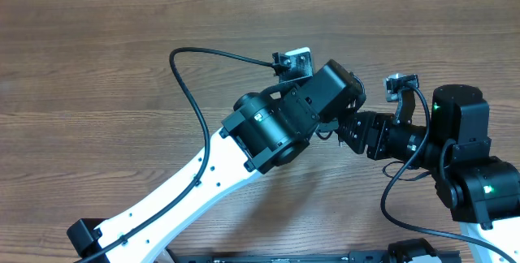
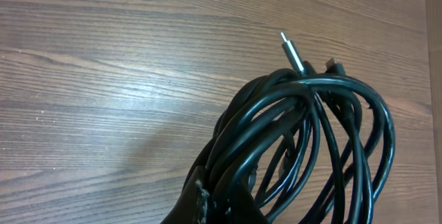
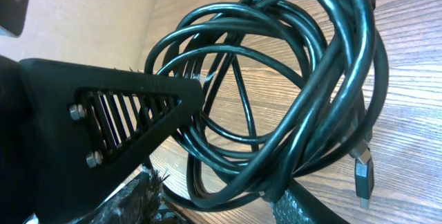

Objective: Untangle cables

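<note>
We see a counter (image 1: pixel 122 52) of brown wood-grain boards, the grain running crosswise, with a soft sheen on it in the left wrist view. In the right wrist view a plain pale surface (image 3: pixel 83 16) lies beyond the counter's edge; we cannot tell what it is. The cables (image 2: pixel 290 113) form one black coil of many loops, held well above the wood near the right of the middle, where the white left arm (image 1: pixel 187 182) and the black right arm (image 1: pixel 463 133) meet. The left pincer (image 2: pixel 207 200) is clenched on one end of the coil. The right pincer (image 3: pixel 238 148) is part open at several loops. A slim silver plug (image 2: pixel 292 50) sticks up from the coil, and a flat connector (image 3: pixel 362 172) hangs at its side.
</note>
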Robot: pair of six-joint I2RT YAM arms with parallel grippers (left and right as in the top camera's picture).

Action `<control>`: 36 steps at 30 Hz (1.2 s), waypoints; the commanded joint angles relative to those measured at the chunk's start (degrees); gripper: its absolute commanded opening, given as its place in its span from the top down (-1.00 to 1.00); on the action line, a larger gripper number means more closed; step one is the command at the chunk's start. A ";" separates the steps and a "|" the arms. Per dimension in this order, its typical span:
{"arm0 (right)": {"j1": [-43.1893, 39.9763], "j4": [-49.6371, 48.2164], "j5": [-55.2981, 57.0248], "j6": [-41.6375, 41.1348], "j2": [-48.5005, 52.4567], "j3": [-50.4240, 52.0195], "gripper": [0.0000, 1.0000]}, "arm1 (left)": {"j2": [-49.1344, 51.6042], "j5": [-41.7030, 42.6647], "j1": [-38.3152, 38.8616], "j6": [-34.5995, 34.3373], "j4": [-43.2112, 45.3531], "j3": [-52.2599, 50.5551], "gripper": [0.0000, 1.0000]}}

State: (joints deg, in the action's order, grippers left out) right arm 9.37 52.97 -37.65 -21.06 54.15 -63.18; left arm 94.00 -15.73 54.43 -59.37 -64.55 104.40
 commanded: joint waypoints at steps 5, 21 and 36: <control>0.00 -0.90 -1.49 -0.15 -0.46 -1.03 -0.01 | 0.28 0.31 1.51 4.11 0.74 0.74 0.92; 0.00 -0.85 -1.29 -0.15 1.16 -1.03 0.67 | 0.28 0.28 1.49 4.09 0.76 0.74 0.92; 0.00 1.60 4.17 -0.13 1.90 -1.03 0.93 | 0.28 -4.59 1.03 -5.57 -3.32 0.74 0.91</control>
State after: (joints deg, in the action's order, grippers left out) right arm 9.43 54.28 -36.40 -21.61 56.01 -63.18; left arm 94.04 -16.62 55.44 -59.77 -66.48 104.40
